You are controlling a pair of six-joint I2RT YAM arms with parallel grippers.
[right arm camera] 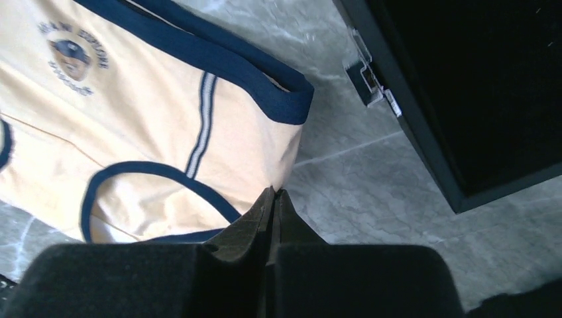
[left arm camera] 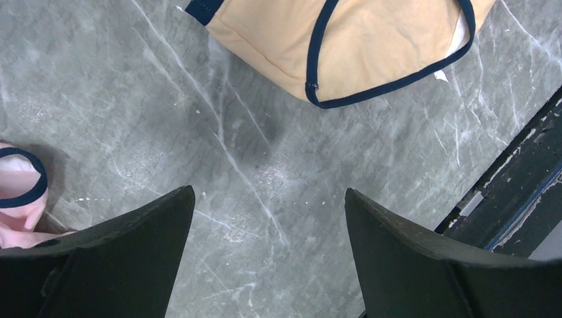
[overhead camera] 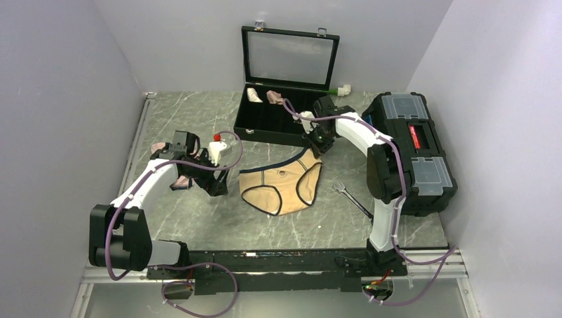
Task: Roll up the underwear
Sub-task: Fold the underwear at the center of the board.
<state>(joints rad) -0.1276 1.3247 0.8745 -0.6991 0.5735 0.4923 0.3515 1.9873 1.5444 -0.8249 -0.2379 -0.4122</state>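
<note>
We see the underwear (overhead camera: 283, 187) spread flat just before the black case (overhead camera: 278, 119). The right gripper (right arm camera: 275, 193) (fingers (right arm camera: 252, 222) pressed together) meets its case-side corner; the left gripper (left arm camera: 268, 199), jaws wide apart, hangs left of the case.

Right claw (right arm camera: 275, 196) fingers pressed together, tips touching side edge of underwear (right arm camera: 152, 126); fabric pinch unclear. Navy waistband, printed crest. Black case (right arm camera: 464, 99) right, grey marbled tabletop (right arm camera: 378, 192) between.

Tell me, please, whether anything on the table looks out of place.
A metal wrench lies between the underwear and the black toolbox; a loose tool looks odd among the clothing.
</note>
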